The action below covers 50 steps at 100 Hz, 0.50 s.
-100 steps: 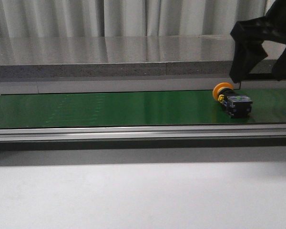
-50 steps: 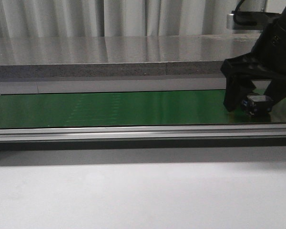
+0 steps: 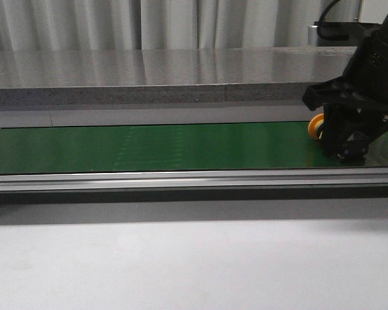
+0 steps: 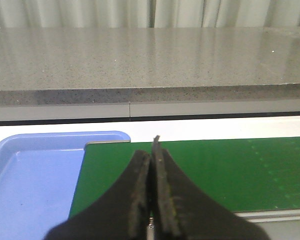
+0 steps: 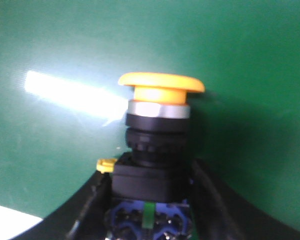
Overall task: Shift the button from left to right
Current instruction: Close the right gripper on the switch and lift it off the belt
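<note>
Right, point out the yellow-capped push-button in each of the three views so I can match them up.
Front view: the yellow-capped black push-button lies at the right end of the green conveyor belt, mostly hidden by the right gripper; only part of the cap shows.
Left wrist view: not in it.
Right wrist view: it fills the centre, its black body between the jaws.
Shared landmark: the green belt, in all three.

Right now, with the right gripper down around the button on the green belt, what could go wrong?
The right gripper flanks only the black body of the button, away from the yellow cap, so a lift might let it tip or slip. The button lies on its side on the glossy green belt, so closing could skid it.
</note>
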Available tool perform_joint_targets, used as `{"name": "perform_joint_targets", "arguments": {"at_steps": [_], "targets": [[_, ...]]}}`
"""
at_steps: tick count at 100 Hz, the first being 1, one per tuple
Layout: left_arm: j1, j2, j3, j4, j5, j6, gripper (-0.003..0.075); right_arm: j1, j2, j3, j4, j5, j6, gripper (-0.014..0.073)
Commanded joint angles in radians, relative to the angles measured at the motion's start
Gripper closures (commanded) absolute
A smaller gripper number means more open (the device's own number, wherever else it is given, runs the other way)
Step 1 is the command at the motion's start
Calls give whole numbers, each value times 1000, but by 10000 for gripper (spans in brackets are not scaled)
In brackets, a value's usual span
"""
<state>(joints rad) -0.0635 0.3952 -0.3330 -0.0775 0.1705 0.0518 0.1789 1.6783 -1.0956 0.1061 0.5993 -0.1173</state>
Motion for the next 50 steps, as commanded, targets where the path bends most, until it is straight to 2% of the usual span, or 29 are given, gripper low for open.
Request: {"name": "perform_joint_targets", "arguments": {"at_steps": [1,24,50], "targets": [[-8,4,-28,-9,-79,-1,740,-4,-73,-36,-20,-17,-8,443],[-8,4,-28,-9,-79,-1,740,-32,-143,-137,-114,87,-11,441],[-8,4,-28,-9,-79,-1,740,-187,-159,-252,-112,156,-121,441]]}}
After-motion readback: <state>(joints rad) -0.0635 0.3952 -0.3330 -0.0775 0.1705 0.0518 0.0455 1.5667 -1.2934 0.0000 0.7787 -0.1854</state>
